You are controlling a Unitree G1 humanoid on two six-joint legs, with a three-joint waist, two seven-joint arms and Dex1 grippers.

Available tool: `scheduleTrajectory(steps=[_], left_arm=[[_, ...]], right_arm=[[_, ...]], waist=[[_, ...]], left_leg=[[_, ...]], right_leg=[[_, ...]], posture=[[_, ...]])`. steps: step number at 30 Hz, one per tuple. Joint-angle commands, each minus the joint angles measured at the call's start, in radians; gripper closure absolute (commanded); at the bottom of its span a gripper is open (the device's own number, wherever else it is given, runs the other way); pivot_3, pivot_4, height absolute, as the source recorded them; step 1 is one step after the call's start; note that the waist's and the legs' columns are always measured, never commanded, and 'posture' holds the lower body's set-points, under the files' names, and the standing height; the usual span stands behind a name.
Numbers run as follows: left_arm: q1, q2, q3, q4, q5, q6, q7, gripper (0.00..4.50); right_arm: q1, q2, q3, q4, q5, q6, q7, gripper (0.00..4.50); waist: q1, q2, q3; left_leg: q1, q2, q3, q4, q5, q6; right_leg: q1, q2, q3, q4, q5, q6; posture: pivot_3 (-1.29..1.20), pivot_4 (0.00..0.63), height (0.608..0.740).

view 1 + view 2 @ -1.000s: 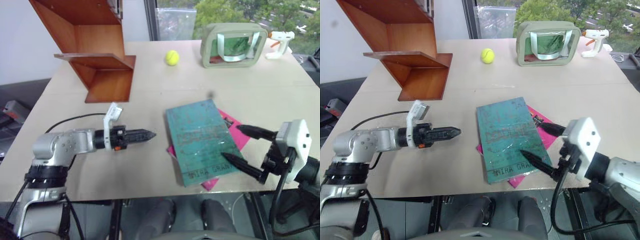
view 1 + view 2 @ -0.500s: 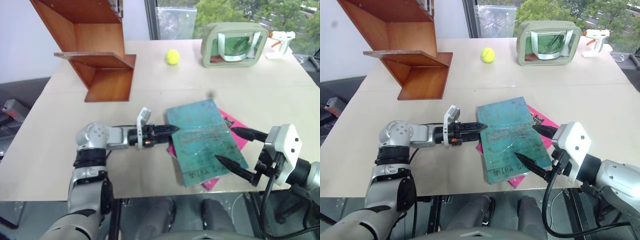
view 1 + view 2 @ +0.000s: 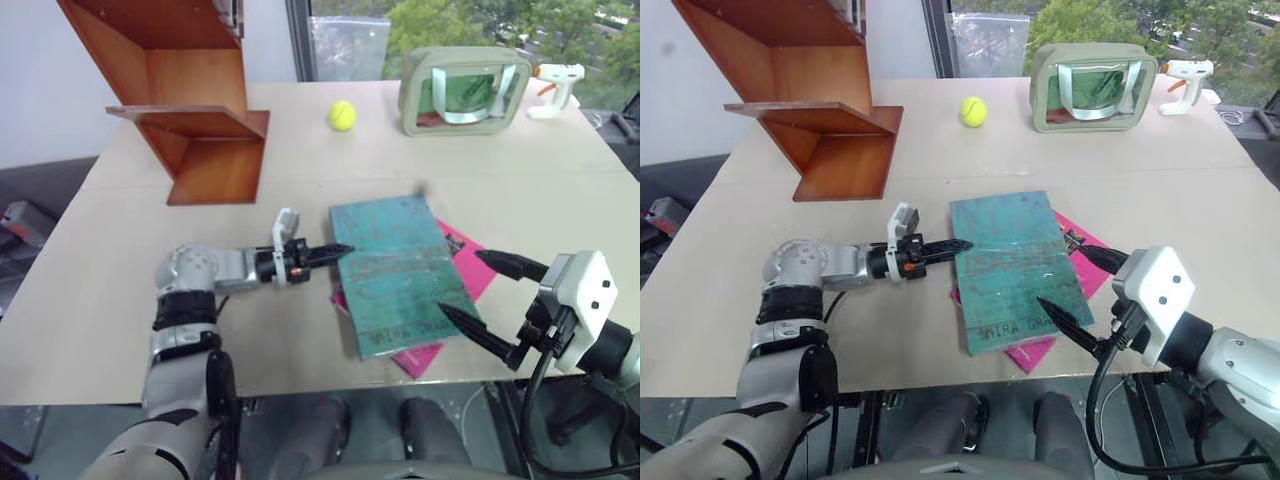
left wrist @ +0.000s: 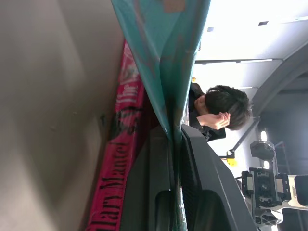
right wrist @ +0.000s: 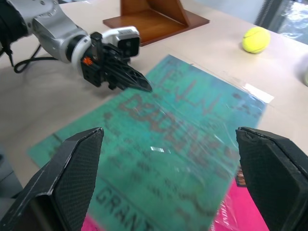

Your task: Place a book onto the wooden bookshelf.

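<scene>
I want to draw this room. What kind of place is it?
Probably an office or lab upstairs: a big plain table beside a window over treetops, with test things laid out, like a wooden bookshelf, a tennis ball and a glue gun.

Large thick teal-green rectangular book with worn mottled cover, faint lettering: lies flat, cover up, near front edge of surface, skewed slightly, on top of thin pink book. Left edge of cover pinched. Reddish-brown wooden bookshelf of slanted zigzag boards: stands at far left corner, well apart from book.
</scene>
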Motion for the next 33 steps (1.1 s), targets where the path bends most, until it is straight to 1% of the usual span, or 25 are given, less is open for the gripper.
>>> scheduleTrajectory(steps=[1,2,3,6,8,12,15,16,17,18,19,20,21,23,24,29,33], left_arm=[[0.005,0.058,-0.068,-0.015,0.047,-0.051,-0.05,4.09],[0.005,0.066,-0.085,-0.014,0.045,-0.049,-0.071,3.69],[0.006,0.071,-0.097,-0.013,0.047,-0.051,-0.083,3.39],[-0.002,0.057,-0.094,0.013,0.057,-0.069,-0.084,1.96],[-0.008,0.043,-0.085,0.026,0.055,-0.078,-0.087,1.17],[-0.024,-0.035,-0.087,0.044,0.053,-0.09,-0.08,1.17],[-0.028,-0.061,-0.064,0.052,0.049,-0.081,-0.066,1.17],[-0.028,-0.066,-0.059,0.057,0.049,-0.074,-0.061,1.65],[-0.029,-0.07,-0.054,0.059,0.048,-0.068,-0.058,1.72],[-0.029,-0.073,-0.047,0.063,0.043,-0.058,-0.061,2.09],[-0.029,-0.076,-0.044,0.065,0.04,-0.053,-0.063,2.53],[-0.028,-0.078,-0.042,0.065,0.04,-0.049,-0.062,3.2],[-0.027,-0.079,-0.04,0.064,0.04,-0.046,-0.061,3.5],[-0.026,-0.082,-0.032,0.065,0.036,-0.039,-0.062,4.36],[-0.028,-0.082,-0.021,0.068,0.03,-0.034,-0.06,4.44],[-0.071,-0.043,0.018,0.08,0.014,-0.013,-0.066,4.44],[-0.098,0.0,0.02,0.07,0.008,-0.022,-0.098,4.44]], right_arm=[[-0.008,-0.008,0.011,-0.027,-0.007,-0.03,-0.019,0.0],[-0.011,-0.007,0.015,-0.027,-0.013,-0.028,-0.022,0.0],[-0.009,-0.007,0.016,-0.027,-0.017,-0.03,-0.022,0.0],[0.0,-0.009,0.017,-0.027,-0.02,-0.041,-0.027,0.0],[0.007,-0.009,0.016,-0.027,-0.019,-0.048,-0.033,0.0],[0.001,-0.021,0.009,-0.027,-0.004,-0.045,-0.035,0.0],[0.001,-0.026,0.011,-0.027,0.011,-0.05,-0.041,0.0],[0.004,-0.03,0.013,-0.027,0.014,-0.053,-0.04,0.0],[0.007,-0.033,0.014,-0.027,0.017,-0.056,-0.04,0.0],[0.009,-0.041,0.017,-0.027,0.022,-0.06,-0.042,0.0],[0.01,-0.048,0.021,-0.027,0.028,-0.065,-0.045,0.0],[0.014,-0.055,0.023,-0.027,0.034,-0.072,-0.049,0.0],[0.016,-0.06,0.025,-0.027,0.039,-0.077,-0.052,0.0],[0.025,-0.071,0.028,-0.027,0.045,-0.091,-0.059,0.0],[0.031,-0.078,0.029,-0.027,0.046,-0.1,-0.064,0.0],[0.059,-0.105,0.005,-0.027,0.067,-0.141,-0.08,0.0],[0.094,-0.099,-0.033,-0.027,0.053,-0.154,-0.048,0.0]], waist=[[0.001,0.0,0.0],[0.001,0.0,0.0],[0.001,0.0,0.0],[0.003,0.0,0.0],[0.005,-0.001,0.0],[0.008,-0.001,0.0],[0.008,-0.001,0.0],[0.007,-0.001,0.0],[0.004,-0.001,0.0],[0.004,-0.001,0.0],[0.004,-0.001,0.0],[0.004,-0.001,0.0],[0.004,-0.001,0.0],[0.004,-0.001,0.0],[0.004,-0.001,0.0],[0.001,-0.002,0.0],[0.003,-0.002,0.001]], left_leg=[[0.0,0.0,0.0,0.0,0.0,0.0],[0.0,0.0,0.0,0.0,0.0,0.0],[0.0,0.0,0.0,0.0,0.0,0.0],[-0.001,0.0,0.0,0.0,0.0,0.0],[-0.001,0.0,0.0,0.0,0.0,0.0],[-0.001,-0.001,0.0,0.0,0.0,0.0],[-0.001,-0.001,0.0,0.0,0.0,0.0],[-0.001,-0.001,0.0,0.0,0.0,0.0],[-0.001,0.0,0.0,0.0,0.0,0.0],[-0.001,0.0,0.0,0.0,0.0,0.0],[-0.001,0.0,0.0,0.0,0.0,0.0],[-0.001,-0.001,0.0,0.0,0.0,0.0],[-0.001,-0.001,0.0,0.0,0.0,0.0],[-0.001,-0.001,0.0,0.0,0.0,0.0],[-0.001,-0.001,0.0,0.0,0.0,0.0],[-0.001,0.0,0.0,0.0,0.0,0.0],[-0.001,0.0,0.0,0.0,0.0,0.0]], right_leg=[[0.0,0.0,0.0,0.0,0.0,0.0],[0.0,0.0,0.0,0.0,0.0,0.0],[0.0,0.0,0.0,0.0,0.0,0.0],[0.0,0.0,0.0,0.0,0.0,0.0],[0.0,0.0,0.0,0.0,0.0,0.0],[0.0,-0.001,0.0,0.0,0.0,0.0],[0.0,-0.001,0.0,0.0,0.0,0.0],[0.0,-0.001,0.0,0.0,0.0,0.0],[0.0,-0.001,0.0,0.0,0.0,0.0],[0.0,-0.001,0.0,0.0,0.0,0.0],[0.0,-0.001,0.0,0.0,0.0,0.0],[0.0,-0.001,0.0,0.0,0.0,0.0],[0.0,-0.001,0.0,0.0,0.0,0.0],[0.0,-0.001,0.0,0.0,0.0,0.0],[0.0,-0.001,0.0,0.0,0.0,0.0],[0.0,0.0,0.0,0.0,0.0,0.0],[0.0,0.0,0.0,0.0,0.0,0.0]], posture=[[0.0,0.15,0.74],[0.0,0.15,0.74],[0.0,0.15,0.74],[0.0,0.15,0.74],[0.0,0.15,0.74],[0.0,0.15,0.74],[0.0,0.15,0.74],[0.0,0.15,0.74],[0.0,0.15,0.74],[0.0,0.15,0.74],[0.0,0.15,0.74],[0.0,0.15,0.74],[0.0,0.15,0.74],[0.0,0.15,0.74],[0.0,0.15,0.74],[0.0,0.15,0.74],[0.0,0.15,0.74]])
